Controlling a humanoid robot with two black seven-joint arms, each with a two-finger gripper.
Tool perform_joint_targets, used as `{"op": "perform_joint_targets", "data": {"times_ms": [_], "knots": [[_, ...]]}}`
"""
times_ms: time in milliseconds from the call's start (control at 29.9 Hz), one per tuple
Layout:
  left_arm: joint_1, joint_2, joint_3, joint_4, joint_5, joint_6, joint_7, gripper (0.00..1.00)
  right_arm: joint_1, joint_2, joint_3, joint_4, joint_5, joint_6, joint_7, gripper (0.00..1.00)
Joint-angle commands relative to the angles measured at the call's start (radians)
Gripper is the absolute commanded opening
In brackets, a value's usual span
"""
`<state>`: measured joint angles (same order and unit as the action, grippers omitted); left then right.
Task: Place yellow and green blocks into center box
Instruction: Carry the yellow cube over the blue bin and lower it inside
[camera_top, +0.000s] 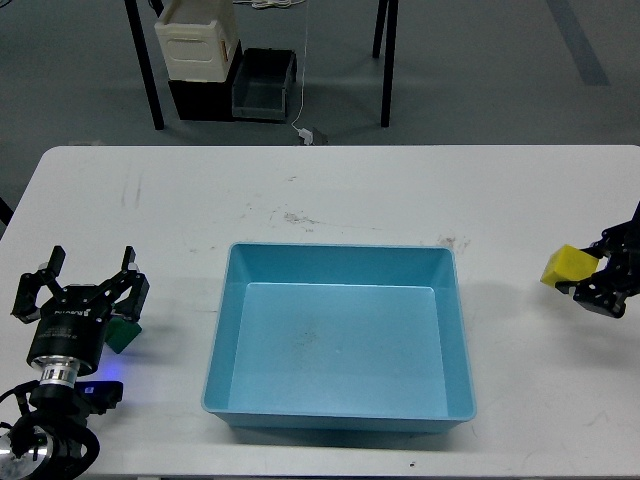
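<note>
Right gripper (585, 272) first: its fingers were clamped on the yellow block (567, 266), which sat up off the table (330, 190) at the far right, well apart from the tray (340, 425). Over on the left, the left gripper (85, 283) had its fingers spread wide, nothing between them. The green block (126, 334) lay on the table just beside that gripper's wrist, on its right, partly hidden behind it and not gripped.

The tray sat in the middle, between the two arms, and it was empty. So by my reckoning neither block was home yet: yellow was picked and needed carrying left over the rim and releasing; green hadn't even been grasped.

Orientation: the tray's long axis ran left to right, open side up. The yellow block was tilted, one corner pointing left toward the tray; being a cube, it had no real long axis.
</note>
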<state>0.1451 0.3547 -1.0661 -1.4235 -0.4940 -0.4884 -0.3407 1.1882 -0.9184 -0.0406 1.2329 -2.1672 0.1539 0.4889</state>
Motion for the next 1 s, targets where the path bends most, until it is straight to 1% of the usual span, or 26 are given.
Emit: {"op": "perform_joint_targets", "data": {"times_ms": [0,134,234,401,568,735,969], "knots": [[-0.001,0.000,0.000,0.000,0.000,0.001,0.000,1.00,0.092,0.001,0.089,0.035,0.084,0.001,0.000,0.07],[-0.002,0.000,-0.002,0.000,-0.003,0.001,0.000,1.00,0.200,0.013,0.091,0.138,0.130,0.010,0.000,0.07],[-0.005,0.000,-0.002,0.000,-0.003,0.001,0.000,1.00,0.280,0.059,0.077,0.204,0.191,0.016,0.000,0.07],[-0.005,-0.002,-0.006,-0.002,-0.003,0.001,-0.001,1.00,0.413,0.134,-0.039,0.281,0.231,0.070,0.000,0.07],[-0.004,-0.011,-0.009,-0.002,-0.003,0.001,-0.004,1.00,0.450,0.285,-0.151,0.289,0.234,0.078,0.000,0.07],[-0.002,-0.010,-0.015,0.000,-0.003,0.000,-0.040,1.00,0.441,0.423,-0.219,0.258,0.237,0.096,0.000,0.08],[-0.007,-0.008,-0.028,-0.002,-0.003,0.000,-0.041,1.00,0.380,0.561,-0.329,0.191,0.224,0.110,0.000,0.10]]}}
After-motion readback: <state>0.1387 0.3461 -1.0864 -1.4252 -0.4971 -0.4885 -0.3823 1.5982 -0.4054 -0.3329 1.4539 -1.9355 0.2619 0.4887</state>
